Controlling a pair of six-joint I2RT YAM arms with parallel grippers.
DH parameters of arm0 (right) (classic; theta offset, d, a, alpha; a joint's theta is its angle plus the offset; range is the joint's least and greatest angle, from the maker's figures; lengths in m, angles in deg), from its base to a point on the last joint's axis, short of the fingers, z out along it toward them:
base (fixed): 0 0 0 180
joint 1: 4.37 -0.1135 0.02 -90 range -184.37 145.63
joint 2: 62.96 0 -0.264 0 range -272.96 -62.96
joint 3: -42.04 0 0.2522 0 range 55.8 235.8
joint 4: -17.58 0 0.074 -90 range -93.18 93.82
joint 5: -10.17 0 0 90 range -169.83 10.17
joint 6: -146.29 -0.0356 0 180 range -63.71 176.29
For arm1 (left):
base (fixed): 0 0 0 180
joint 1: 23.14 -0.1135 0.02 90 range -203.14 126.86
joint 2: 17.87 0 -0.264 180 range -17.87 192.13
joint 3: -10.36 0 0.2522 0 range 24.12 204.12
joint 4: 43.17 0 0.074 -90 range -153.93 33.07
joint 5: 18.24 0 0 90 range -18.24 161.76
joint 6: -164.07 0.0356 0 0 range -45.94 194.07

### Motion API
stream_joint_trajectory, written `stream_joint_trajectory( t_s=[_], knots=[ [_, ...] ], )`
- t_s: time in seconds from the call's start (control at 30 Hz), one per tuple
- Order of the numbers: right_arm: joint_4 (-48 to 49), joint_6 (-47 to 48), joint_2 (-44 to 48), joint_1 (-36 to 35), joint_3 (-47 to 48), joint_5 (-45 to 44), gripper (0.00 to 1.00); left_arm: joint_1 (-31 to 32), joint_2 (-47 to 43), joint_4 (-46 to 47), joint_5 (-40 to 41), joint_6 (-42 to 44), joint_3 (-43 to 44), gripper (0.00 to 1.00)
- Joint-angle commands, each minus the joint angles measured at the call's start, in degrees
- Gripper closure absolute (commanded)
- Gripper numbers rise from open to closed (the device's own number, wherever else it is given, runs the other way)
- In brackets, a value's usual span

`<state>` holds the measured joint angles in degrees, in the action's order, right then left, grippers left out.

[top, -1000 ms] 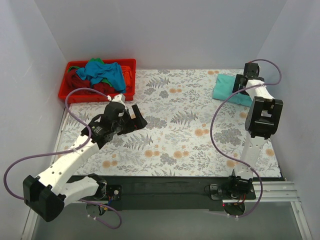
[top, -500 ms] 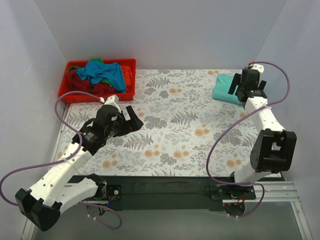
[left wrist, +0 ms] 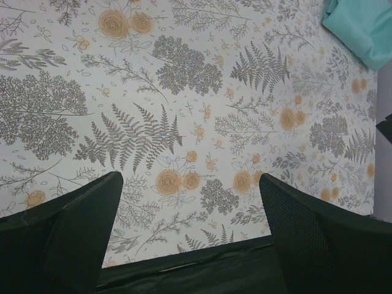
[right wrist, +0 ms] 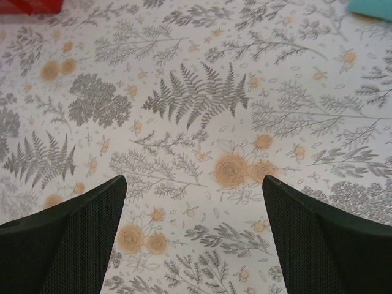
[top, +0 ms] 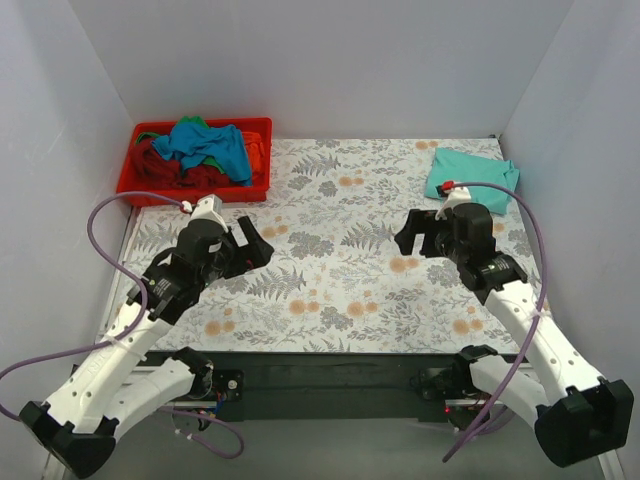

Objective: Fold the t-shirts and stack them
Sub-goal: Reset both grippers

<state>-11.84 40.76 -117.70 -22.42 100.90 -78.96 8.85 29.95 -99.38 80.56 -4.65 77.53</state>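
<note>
A folded mint-teal t-shirt (top: 470, 175) lies at the table's back right; its edge shows in the left wrist view (left wrist: 361, 27) and the right wrist view (right wrist: 373, 6). Crumpled t-shirts (top: 205, 148) in blue, dark red, green and orange fill the red bin (top: 150, 190) at the back left. My left gripper (top: 258, 240) is open and empty, over the left part of the table in front of the bin (left wrist: 190, 184). My right gripper (top: 412, 232) is open and empty, over the middle right of the table, nearer than the teal shirt (right wrist: 195, 184).
The floral tablecloth (top: 340, 260) covers the table. White walls close in the left, back and right sides. A black strip (left wrist: 202, 269) runs along the near edge. A corner of the red bin shows in the right wrist view (right wrist: 30, 6).
My right arm has left the teal shirt at the back right and swung up and left toward the table's middle. My left arm has shifted slightly left.
</note>
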Motion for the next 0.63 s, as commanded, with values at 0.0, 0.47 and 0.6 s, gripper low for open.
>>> stream_joint_trajectory(
  t_s=[0.0,0.47,0.6],
  knots=[
    [-1.74,-2.75,2.88,-1.38,-3.87,4.23,0.03,-0.26,-1.67,-2.01,2.54,0.76,1.79,0.06],
    [-4.91,-3.19,6.4,-2.08,-2.91,5.46,0.03,-0.26,-4.66,-4.21,2.19,4.54,3.11,0.05],
    [-4.91,-3.19,6.23,-2.08,-3.61,5.82,0.03,-0.35,-3.69,-4.83,4.2,4.01,3.72,0.05]
  ],
)
